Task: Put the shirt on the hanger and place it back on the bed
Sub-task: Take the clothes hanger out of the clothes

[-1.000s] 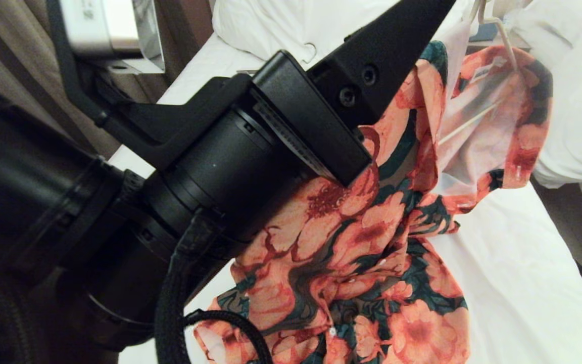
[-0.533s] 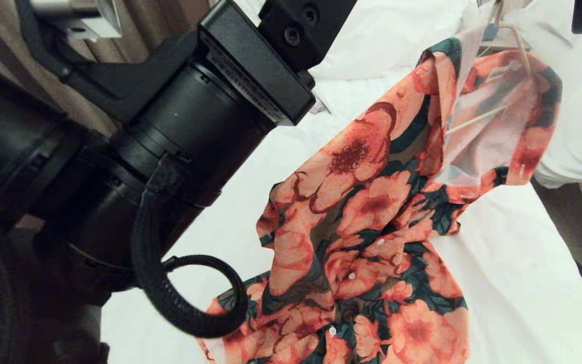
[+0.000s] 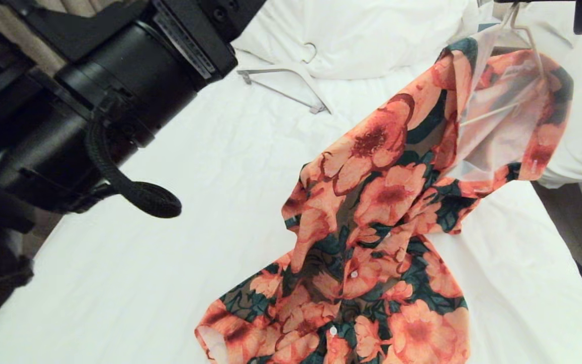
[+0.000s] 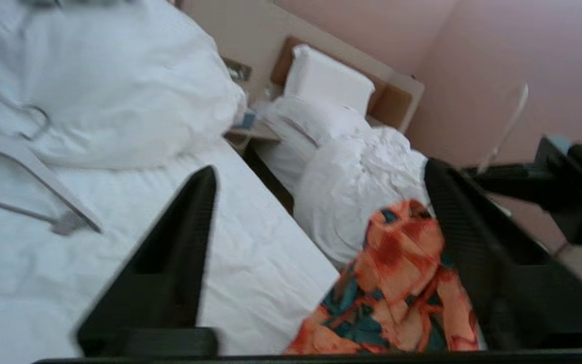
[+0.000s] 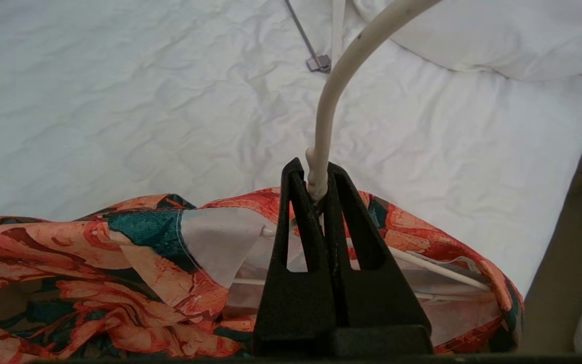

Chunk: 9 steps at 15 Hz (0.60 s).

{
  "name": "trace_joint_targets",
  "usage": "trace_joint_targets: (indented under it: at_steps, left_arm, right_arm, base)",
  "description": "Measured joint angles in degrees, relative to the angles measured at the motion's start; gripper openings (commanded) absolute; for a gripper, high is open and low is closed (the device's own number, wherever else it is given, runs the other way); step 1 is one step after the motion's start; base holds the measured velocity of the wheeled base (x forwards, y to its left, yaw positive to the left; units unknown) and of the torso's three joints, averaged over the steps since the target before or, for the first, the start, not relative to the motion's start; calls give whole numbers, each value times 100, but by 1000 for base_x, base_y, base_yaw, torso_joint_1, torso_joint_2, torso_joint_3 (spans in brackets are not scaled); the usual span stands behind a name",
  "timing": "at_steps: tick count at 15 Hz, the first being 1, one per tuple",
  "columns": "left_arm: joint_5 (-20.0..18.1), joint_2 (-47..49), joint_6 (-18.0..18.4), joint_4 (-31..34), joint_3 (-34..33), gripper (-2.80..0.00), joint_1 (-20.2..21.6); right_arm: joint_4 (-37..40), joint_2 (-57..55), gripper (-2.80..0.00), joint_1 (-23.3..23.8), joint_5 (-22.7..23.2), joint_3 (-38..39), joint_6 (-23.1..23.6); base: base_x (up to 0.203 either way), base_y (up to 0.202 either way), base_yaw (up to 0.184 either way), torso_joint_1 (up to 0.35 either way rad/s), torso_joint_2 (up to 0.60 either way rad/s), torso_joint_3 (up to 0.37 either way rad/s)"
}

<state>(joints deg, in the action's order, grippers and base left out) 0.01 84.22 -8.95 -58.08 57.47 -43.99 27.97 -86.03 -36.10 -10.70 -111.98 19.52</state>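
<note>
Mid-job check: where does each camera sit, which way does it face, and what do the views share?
Head view: high, facing down the bed; left arm fills the near left.
Left wrist view: behind the open left gripper, facing the pillows and the neighbouring bed.
Right wrist view: behind the right gripper, shut on the hanger.
All three show the shirt and the spare hanger.

The shirt [image 3: 372, 212] drapes from the hanger [image 5: 321, 151] onto the bed [image 3: 170, 263], seemingly right of a second hanger [image 3: 291, 86].

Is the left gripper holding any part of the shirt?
No. In the left wrist view the left gripper has its fingers spread apart with nothing between them; the shirt hangs beyond.
</note>
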Motion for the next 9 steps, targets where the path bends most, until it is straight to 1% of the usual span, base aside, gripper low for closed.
trace_joint_targets:
  at_steps: [3, 5, 7, 9]
  left_arm:
    - [-25, -227, -6, 34, 58, -280, 200]
    - [-12, -301, -12, 190, 167, -280, 434]
    - [-2, -338, -19, 332, 263, -280, 676]
    - [-11, -369, -73, 353, 303, -280, 789]
  right_arm:
    - [4, 1, -280, 94, -10, 7, -1]
    - [7, 0, -280, 199, -7, 39, -15]
    - [4, -2, -280, 224, -6, 51, -37]
    - [-24, -21, -280, 229, -6, 51, -32]
  base:
    - [0, 0, 0, 0, 0, 0]
    - [0, 0, 0, 0, 0, 0]
    - [0, 0, 0, 0, 0, 0]
    - [0, 0, 0, 0, 0, 0]
